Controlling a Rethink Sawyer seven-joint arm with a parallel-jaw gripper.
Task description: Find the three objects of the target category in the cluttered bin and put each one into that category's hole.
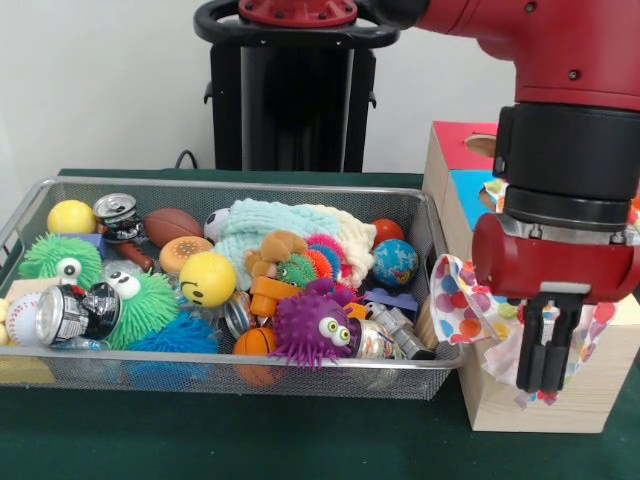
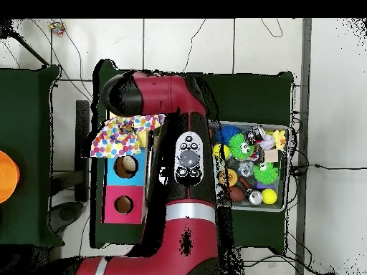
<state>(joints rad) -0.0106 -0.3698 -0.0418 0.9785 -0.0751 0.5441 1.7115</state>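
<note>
My gripper hangs in front of the wooden box, right of the wire bin. Its black fingers stand close together, shut on nothing, in front of a white cloth with coloured polka dots. The cloth drapes behind the fingers. From overhead the polka-dot cloth spreads over one end of the box, beside the blue panel's hole and the pink panel's hole. The arm hides the gripper there. A mint fuzzy cloth and a cream one lie in the bin.
The bin holds several toys: a yellow smiley ball, a purple spiky creature, green fuzzy creatures, a globe ball, crushed cans and a small football. An orange object sits at the overhead view's left edge.
</note>
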